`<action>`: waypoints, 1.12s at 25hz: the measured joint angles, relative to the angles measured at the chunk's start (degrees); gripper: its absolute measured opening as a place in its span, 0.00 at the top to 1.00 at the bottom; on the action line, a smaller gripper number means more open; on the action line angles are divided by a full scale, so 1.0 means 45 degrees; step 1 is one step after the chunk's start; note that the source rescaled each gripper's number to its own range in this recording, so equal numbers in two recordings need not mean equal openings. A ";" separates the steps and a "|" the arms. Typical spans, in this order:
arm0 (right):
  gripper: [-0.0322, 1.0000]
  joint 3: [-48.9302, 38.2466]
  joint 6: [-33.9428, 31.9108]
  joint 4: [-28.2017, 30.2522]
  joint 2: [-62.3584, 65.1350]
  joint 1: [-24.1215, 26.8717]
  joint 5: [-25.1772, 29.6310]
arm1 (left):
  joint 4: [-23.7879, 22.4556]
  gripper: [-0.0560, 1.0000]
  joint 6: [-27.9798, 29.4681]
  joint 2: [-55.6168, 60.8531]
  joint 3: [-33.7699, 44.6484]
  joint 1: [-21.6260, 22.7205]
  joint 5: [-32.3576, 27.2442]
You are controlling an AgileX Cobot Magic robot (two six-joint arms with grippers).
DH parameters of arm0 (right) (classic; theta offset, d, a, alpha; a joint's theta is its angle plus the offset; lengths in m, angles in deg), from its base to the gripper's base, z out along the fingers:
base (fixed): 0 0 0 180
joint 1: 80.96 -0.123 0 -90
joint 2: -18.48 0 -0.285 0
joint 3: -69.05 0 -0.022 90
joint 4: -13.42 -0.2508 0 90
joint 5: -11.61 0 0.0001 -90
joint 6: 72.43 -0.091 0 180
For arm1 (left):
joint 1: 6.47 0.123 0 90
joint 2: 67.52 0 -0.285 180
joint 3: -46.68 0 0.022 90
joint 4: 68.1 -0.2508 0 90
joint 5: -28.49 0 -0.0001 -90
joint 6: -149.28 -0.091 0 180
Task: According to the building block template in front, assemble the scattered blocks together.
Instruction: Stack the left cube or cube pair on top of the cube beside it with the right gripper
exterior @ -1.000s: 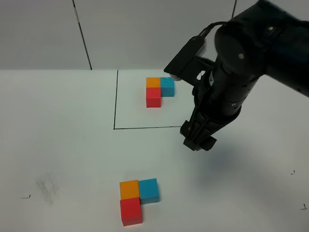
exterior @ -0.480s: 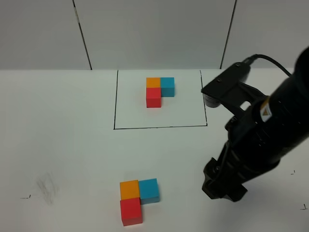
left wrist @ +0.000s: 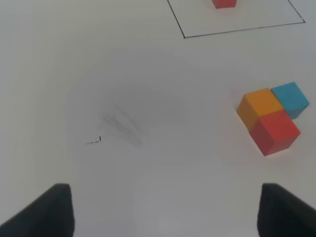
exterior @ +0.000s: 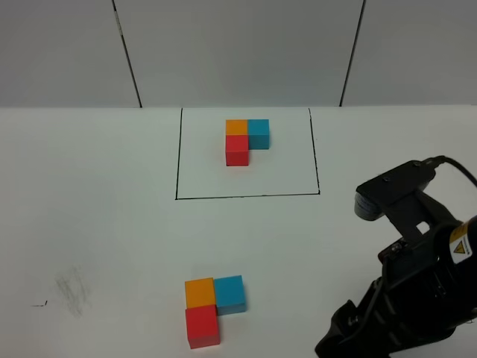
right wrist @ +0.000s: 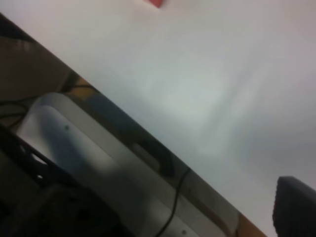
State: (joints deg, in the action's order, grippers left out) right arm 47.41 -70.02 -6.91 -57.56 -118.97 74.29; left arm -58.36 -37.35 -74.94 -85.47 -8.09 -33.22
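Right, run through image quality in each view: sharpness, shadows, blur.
Exterior high: even lighting, crisp cubes in the building block template and the scattered blocks, faint shadows. Left wrist: soft but legible, a diffuse grey shadow on the table, dark blurred fingertips at the corners. Right wrist: heavily blurred, dim clutter beyond the table edge.

High view overlooks the table (exterior: 104, 224); left wrist shares it closer, right blurry, perhaps table-edge.
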 joint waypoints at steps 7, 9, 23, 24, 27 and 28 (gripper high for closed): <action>0.23 -0.1117 0.1214 -0.2049 0.0143 0.0000 -0.1053 | 0.0000 0.04 0.0000 0.0000 0.0000 0.0000 0.0000; 0.23 -0.1275 0.1286 -0.1979 0.0143 0.0000 -0.1216 | 0.0000 0.04 0.0015 0.0000 0.0000 0.0000 0.0000; 0.23 -0.2199 0.1774 -0.1890 0.0143 0.0000 -0.2304 | 0.0000 0.04 0.0015 0.0000 0.0000 0.0000 0.0000; 0.23 -0.2336 0.1731 -0.1890 0.0143 0.0000 -0.2463 | 0.0000 0.04 0.0015 0.0000 0.0000 0.0000 0.0000; 0.23 -0.2768 0.1429 -0.1993 0.0143 0.0000 -0.3078 | 0.0000 0.04 0.0015 0.0000 0.0000 0.0000 0.0000; 0.23 -0.2897 0.1269 -0.2023 0.0152 0.0000 -0.3369 | 0.0000 0.04 0.0015 0.0000 0.0000 0.0000 0.0000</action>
State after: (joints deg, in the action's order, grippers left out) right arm 34.37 -64.31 -16.01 -56.87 -118.97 59.13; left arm -58.36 -37.28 -74.94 -85.47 -8.09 -33.22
